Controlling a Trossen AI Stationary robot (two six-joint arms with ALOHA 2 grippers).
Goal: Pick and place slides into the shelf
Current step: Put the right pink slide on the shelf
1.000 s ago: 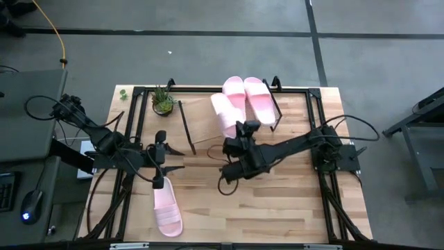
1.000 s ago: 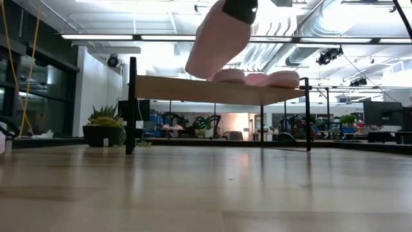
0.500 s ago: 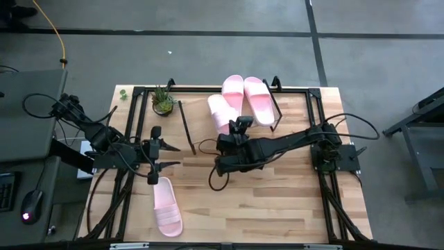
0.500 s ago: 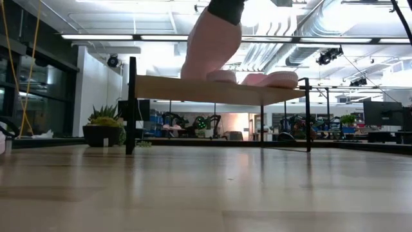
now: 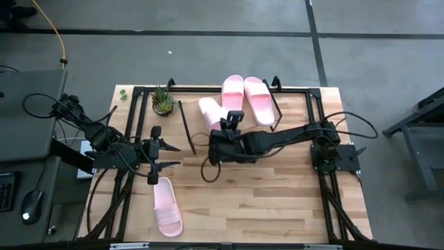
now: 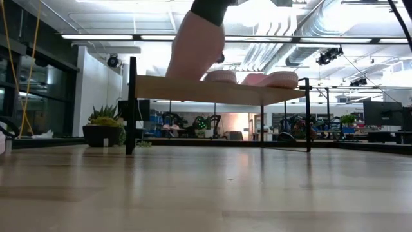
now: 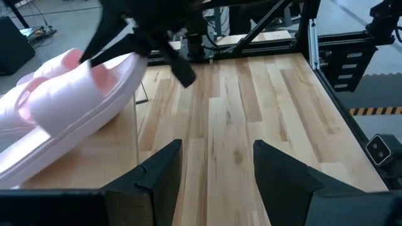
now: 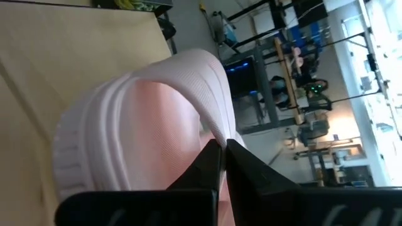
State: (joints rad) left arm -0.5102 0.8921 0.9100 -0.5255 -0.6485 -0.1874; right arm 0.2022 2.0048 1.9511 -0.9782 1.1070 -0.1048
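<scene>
**Third slide over the shelf, still pinched – watch the drop**

Your right gripper (image 5: 223,130) is clamped tight on the strap of a slide (image 5: 210,111), carrying it above the shelf (image 5: 198,133), near the shelf's middle and just beside the two slides (image 5: 248,97) already parked at its right end. In the low view the held slide (image 6: 194,45) hangs steeply tilted, toe down toward the board, not flat. Your left gripper (image 5: 158,154) sits with its fingers partly open and nothing in them, near the left edge of the table, just above the fourth slide (image 5: 166,215) lying by the table's front edge.

Risks as I judge them:
- let go at this tilt and the slide may tip or skid along the board, off its edge
- lowering too near the parked pair may nudge them out of line
- the grip is on the strap only, so the sole can swing; a fast move could twist it loose
- placing too far left is fine, but leave room for the last slide

A potted plant (image 5: 163,101) stands at the back left of the table, clear of the path
</scene>
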